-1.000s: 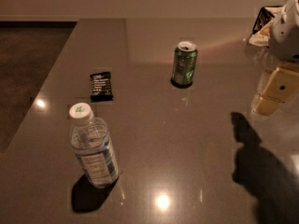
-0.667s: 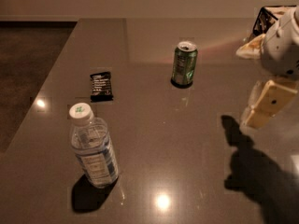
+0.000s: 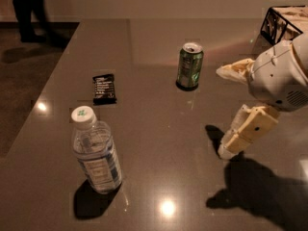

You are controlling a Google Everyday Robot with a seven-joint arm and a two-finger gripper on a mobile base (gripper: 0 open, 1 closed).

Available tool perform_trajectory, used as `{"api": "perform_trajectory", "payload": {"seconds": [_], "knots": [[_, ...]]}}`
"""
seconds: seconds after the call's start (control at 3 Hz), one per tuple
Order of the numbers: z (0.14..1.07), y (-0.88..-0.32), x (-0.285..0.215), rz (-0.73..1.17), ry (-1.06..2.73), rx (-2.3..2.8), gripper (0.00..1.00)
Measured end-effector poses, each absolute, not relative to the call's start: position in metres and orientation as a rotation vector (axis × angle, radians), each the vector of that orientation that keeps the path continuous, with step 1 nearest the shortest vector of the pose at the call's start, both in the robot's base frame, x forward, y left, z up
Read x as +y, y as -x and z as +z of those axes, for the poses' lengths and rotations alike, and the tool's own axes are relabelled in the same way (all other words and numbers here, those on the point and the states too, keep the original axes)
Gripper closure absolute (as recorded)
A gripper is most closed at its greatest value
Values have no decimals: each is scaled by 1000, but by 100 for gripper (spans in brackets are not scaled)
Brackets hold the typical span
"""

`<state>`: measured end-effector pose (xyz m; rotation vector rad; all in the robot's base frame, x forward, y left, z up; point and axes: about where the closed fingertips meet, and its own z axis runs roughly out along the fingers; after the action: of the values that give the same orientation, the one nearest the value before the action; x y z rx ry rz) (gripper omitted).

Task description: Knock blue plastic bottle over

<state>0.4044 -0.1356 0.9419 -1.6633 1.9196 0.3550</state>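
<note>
The gripper (image 3: 221, 112) gapes wide (holding nothing), well apart from the upright blue plastic bottle (image 3: 96, 155).

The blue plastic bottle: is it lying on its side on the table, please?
No, the blue plastic bottle stands upright on the table, with the gripper apart from it at the view's right.

Blue plastic bottle (image 3: 95, 153): 1, near left edge. Green can (image 3: 189, 66): 1. Black snack packet (image 3: 104, 88): 1. Black wire frame (image 3: 281, 24): 1, far right corner. Gripper (image 3: 220, 111): 1, right edge.
</note>
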Motion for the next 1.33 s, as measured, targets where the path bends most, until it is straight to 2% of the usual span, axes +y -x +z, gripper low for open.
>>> {"api": "perform_trajectory", "payload": {"seconds": [0.67, 1.33], "knots": [[928, -384, -75, 603, 1573, 1740, 0], [913, -375, -38, 672, 1555, 1665, 0]]}}
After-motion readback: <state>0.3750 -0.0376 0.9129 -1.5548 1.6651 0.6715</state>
